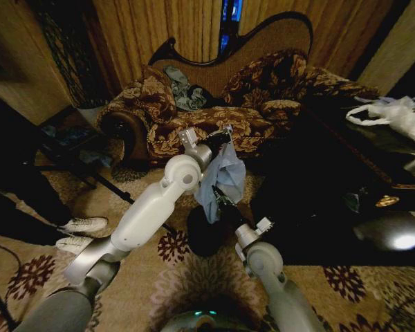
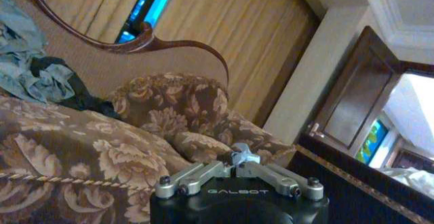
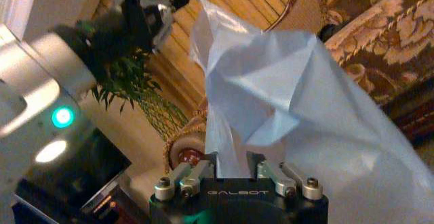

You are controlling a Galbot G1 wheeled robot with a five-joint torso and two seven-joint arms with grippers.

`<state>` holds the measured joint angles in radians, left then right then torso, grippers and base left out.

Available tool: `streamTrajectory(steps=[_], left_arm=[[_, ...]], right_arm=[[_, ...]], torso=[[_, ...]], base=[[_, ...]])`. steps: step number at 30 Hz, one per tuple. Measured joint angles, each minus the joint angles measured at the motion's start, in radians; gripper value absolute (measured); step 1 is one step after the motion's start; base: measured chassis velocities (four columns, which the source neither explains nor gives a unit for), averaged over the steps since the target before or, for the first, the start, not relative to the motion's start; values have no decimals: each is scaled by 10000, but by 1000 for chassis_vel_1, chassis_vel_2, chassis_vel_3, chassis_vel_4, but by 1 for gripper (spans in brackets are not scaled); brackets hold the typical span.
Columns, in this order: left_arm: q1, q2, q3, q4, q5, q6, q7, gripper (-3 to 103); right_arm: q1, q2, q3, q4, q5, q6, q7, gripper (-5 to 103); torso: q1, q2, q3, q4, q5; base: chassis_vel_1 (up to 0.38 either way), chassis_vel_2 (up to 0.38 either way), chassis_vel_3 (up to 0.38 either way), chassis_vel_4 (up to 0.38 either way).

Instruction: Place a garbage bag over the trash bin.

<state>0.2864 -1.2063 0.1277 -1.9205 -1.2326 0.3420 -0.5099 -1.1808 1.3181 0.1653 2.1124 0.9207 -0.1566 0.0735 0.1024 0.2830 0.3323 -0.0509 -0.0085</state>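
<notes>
Left hand (image 1: 225, 133) raised before the floral sofa (image 1: 214, 124), pinching the top of the pale blue garbage bag (image 1: 223, 178), bag hanging below it, right hand (image 1: 218, 200) partly open at the bag's lower part, black trash bin (image 1: 206, 234) on the carpet just beneath.

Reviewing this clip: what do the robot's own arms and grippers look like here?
Both arms have glossy white, rounded shells with bulbous joint housings, turning grey near the shoulders. The left gripper and right gripper each have a black body lettered GALBOT in pale capitals, with silver metal finger linkages fastened by dark bolts. A green indicator light glows on the left arm's white casing in the right wrist view.
</notes>
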Motion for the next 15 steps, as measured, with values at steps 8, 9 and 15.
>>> streamTrajectory(steps=[8,9,15], left_arm=[[402,165,-94,-383,-101,22,29,0],[402,165,-94,-383,-101,22,29,0],[355,138,-119,-417,-125,26,-9,0]], right_arm=[[276,-226,31,138,429,-134,367,62],[276,-226,31,138,429,-134,367,62],[406,-6,-305,-310,114,56,190,57]], torso=[[0,0,0,1,-1],[0,0,0,1,-1],[0,0,0,1,0]], base=[[0,0,0,0],[0,0,0,0],[0,0,0,0]])
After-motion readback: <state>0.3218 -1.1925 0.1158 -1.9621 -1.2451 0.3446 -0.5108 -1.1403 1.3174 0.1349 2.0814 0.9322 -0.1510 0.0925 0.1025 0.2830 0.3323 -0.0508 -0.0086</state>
